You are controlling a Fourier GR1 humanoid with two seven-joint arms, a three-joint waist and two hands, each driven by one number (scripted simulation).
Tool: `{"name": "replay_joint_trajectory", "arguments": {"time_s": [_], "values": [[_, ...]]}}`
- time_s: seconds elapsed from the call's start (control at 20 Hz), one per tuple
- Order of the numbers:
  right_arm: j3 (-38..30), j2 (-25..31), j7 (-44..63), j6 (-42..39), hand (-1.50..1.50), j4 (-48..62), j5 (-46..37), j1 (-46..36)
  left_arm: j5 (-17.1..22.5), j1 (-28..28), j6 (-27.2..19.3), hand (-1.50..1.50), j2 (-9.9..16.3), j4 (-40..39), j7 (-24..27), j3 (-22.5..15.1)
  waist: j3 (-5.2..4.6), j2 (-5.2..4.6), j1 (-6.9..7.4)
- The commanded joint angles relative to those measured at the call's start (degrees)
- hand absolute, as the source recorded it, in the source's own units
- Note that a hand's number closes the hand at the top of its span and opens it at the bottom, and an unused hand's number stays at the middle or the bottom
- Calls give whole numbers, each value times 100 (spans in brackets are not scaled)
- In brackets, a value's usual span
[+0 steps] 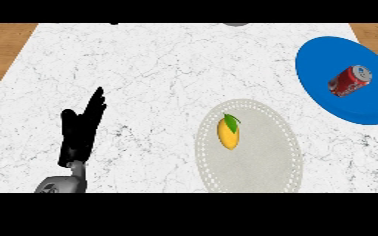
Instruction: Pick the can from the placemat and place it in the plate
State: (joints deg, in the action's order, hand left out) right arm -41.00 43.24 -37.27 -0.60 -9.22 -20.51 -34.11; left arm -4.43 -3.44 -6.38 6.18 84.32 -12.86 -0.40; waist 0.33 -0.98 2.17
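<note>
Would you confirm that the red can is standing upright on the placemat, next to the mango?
Not quite: the head view shows the red can standing upright on the blue plate. Only the mango is on the placemat.

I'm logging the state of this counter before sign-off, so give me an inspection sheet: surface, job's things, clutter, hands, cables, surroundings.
Surface: white marbled counter, with wood showing past its far corners.
Job's things: red can stands upright on the blue plate at the right edge; the pale oval placemat holds no can.
Clutter: a yellow mango with a green leaf lies on the placemat.
Hands: left hand open, fingers straight, resting at the lower left; right hand not in view.
Cables: nothing seen.
Surroundings: a grey object is cut off at the far edge; what it is cannot be told.
</note>
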Motion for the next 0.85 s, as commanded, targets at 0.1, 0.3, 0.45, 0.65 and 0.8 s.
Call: {"name": "replay_joint_trajectory", "arguments": {"time_s": [0.1, 0.3, 0.45, 0.65, 0.8], "values": [[-108, 160, -93, -23, -150, 18, 141, 155, 104, -43, 129, 0, 124, -13, 34, 140, 3, -2, 13], [-238, 161, -120, 250, -150, 32, 278, 345, -101, -201, -119, 0, -59, -197, -12, 43, 1, 3, -44], [-262, 245, -127, 295, -150, 43, 307, 489, -25, 61, 21, 0, 8, 176, -158, -11, 4, 16, -11], [-258, 154, -244, 394, -150, 59, 308, 578, -202, 259, -166, 0, -255, 72, 193, -210, 11, -2, 11], [-168, 302, 156, 545, -150, 60, 221, 359, 86, -42, 171, 0, 58, -318, 262, 143, 5, -16, 19]]}}
